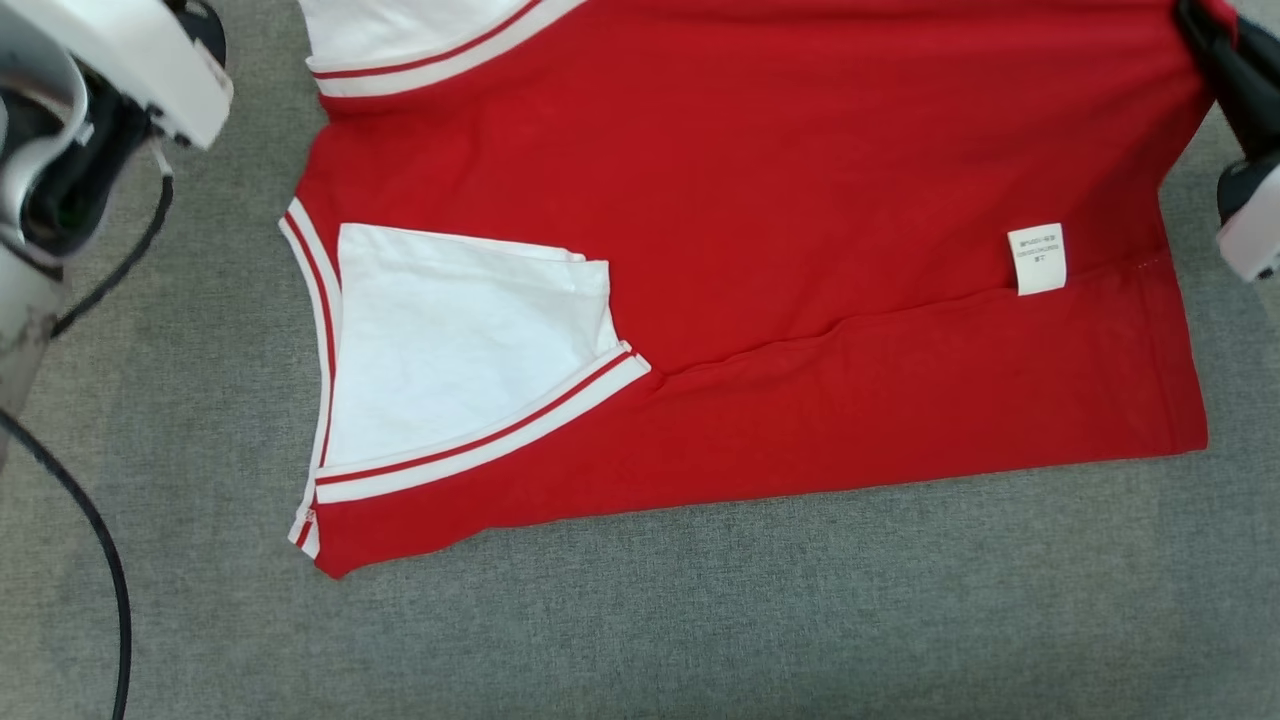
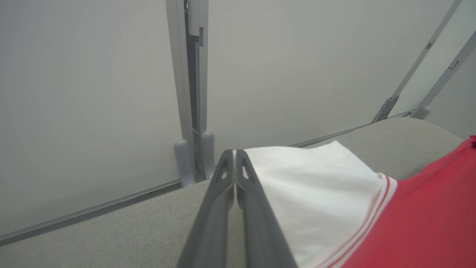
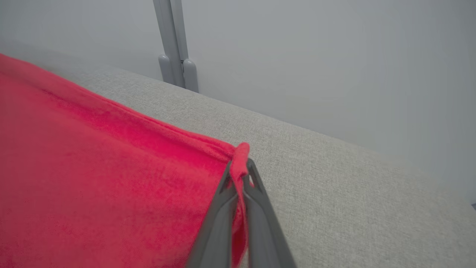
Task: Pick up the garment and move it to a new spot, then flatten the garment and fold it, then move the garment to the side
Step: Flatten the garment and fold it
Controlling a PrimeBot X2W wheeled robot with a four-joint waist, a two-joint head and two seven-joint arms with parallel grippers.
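One red garment [image 1: 800,180] lies spread on the grey table [image 1: 700,620], with two white sleeves [image 1: 460,340] at its left and one label [image 1: 1037,258]. At its far right corner the right hand [image 3: 240,167] pinches the cloth; the left hand [image 2: 234,153] is closed on the edge of one sleeve.

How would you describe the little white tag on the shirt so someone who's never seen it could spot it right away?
A red garment lies spread on the grey fabric surface. Toward its right end, near the hem, sits a small white label with tiny print. Unlike the big white sleeve at the left, it is a plain rectangle without red stripes.
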